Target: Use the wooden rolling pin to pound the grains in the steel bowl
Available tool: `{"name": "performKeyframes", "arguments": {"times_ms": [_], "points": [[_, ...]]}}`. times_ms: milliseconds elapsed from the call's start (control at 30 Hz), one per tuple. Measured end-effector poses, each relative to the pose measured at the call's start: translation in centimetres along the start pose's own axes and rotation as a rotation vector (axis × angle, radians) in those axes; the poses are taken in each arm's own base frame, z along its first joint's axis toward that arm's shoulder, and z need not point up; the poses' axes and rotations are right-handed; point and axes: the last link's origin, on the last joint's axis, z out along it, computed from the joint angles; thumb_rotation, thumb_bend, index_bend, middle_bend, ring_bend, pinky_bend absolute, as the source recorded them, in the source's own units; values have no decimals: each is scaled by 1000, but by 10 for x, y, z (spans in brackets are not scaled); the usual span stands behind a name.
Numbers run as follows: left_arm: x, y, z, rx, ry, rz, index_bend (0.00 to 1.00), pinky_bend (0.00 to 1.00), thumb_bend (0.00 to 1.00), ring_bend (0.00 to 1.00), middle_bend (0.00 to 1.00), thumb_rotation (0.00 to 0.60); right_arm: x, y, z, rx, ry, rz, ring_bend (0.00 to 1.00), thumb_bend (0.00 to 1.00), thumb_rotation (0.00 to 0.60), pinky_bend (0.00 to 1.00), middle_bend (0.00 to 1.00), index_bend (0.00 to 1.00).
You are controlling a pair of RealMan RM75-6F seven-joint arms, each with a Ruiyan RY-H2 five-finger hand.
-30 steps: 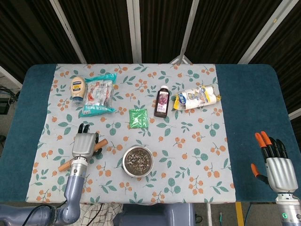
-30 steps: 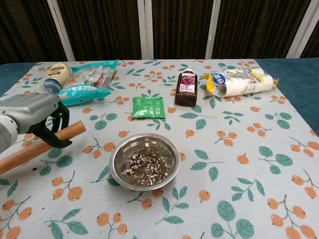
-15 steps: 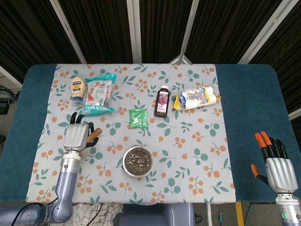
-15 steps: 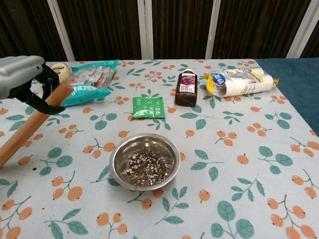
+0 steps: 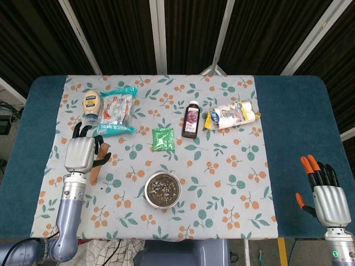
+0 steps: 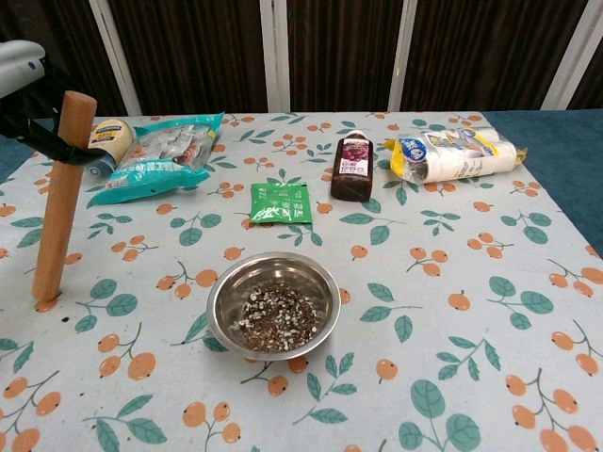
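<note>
On the leaf-and-fruit tablecloth (image 5: 233, 166), the wooden rolling pin (image 6: 59, 198) is gripped near its top by the left hand (image 5: 81, 153), seemingly upright, well left of the steel bowl (image 6: 273, 303). It is best carried over the grains (image 6: 276, 320), kept vertical.

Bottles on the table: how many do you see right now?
2. A mayonnaise bottle lies at the far left beside the snack bag; a dark syrup bottle lies near the middle, left of the tissue pack.
</note>
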Motion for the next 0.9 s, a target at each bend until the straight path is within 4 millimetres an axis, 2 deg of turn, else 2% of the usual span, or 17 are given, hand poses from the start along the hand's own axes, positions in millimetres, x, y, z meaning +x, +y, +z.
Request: {"name": "performKeyframes", "arguments": {"times_ms": [567,900], "points": [[39,15,-5,-65,101,-135,668,0,887,189,704,600,0,0,0,-2,2,3,0,368,600,0,0,0],[49,8,-8,-75,148,-190,668,0,887,189,704,600,0,0,0,-2,0,0,0,368,600,0,0,0]]}}
